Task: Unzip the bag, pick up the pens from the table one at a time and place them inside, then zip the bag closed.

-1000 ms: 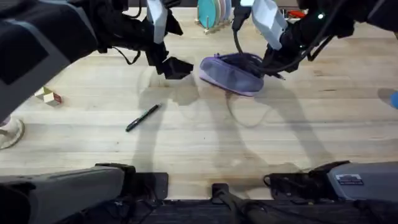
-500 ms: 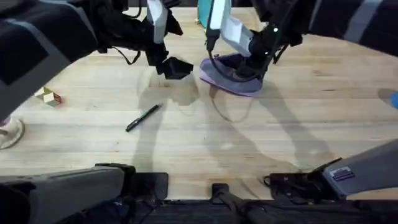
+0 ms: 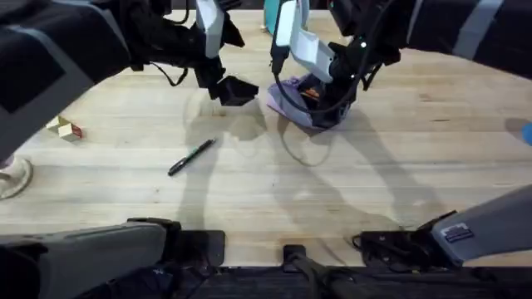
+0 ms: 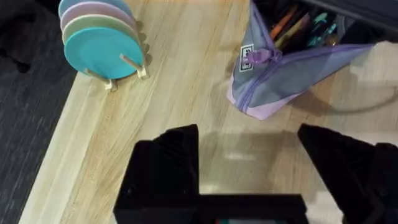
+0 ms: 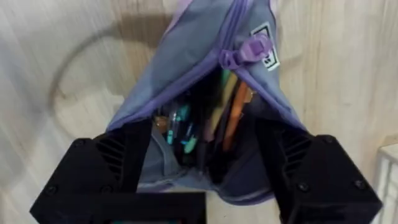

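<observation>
The lavender bag lies at the table's far middle, its zipper open, and several coloured pens show inside. My right gripper hangs directly over the opening, open, with a finger on either side of the mouth. A dark slim shape stands in the opening; I cannot tell whether it is a pen. One black pen lies on the table left of centre. My left gripper is open and holds nothing, just left of the bag, near its zipper pull.
A rack of coloured discs stands behind the bag at the far edge. A small block and a white object are at the left edge, and a blue thing at the right edge.
My right arm swung left from the bag's right end to above its opening. The bag bunched up and shifted slightly. The left arm and the pen on the table stayed put.
</observation>
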Tool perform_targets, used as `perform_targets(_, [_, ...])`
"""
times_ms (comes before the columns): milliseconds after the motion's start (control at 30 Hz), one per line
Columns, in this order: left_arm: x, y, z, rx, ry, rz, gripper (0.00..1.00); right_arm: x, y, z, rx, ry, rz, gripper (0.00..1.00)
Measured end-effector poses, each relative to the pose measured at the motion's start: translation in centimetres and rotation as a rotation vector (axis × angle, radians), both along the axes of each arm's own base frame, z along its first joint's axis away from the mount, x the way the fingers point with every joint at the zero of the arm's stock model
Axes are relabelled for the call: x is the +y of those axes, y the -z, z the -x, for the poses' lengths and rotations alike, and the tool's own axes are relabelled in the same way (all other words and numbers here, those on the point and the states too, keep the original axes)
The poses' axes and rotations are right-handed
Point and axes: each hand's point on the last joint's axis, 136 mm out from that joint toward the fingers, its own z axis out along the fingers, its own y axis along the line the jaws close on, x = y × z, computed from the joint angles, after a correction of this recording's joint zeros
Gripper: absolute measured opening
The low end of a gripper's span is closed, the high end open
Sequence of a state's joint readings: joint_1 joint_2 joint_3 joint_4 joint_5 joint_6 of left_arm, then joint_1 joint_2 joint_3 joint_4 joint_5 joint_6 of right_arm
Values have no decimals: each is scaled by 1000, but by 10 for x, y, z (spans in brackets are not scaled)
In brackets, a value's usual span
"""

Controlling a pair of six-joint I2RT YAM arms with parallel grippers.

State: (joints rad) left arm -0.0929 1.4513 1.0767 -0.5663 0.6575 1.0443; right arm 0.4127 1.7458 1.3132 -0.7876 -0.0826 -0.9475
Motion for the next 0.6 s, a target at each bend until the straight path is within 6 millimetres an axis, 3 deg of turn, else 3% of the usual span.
perform_targets(267, [0,0,0,0,0,0,994,-4,2,6,53,152,-6,996])
perform_targets(600, [2,4,3,24,-9,-15,994,-6,2,8,71,210,-9,996])
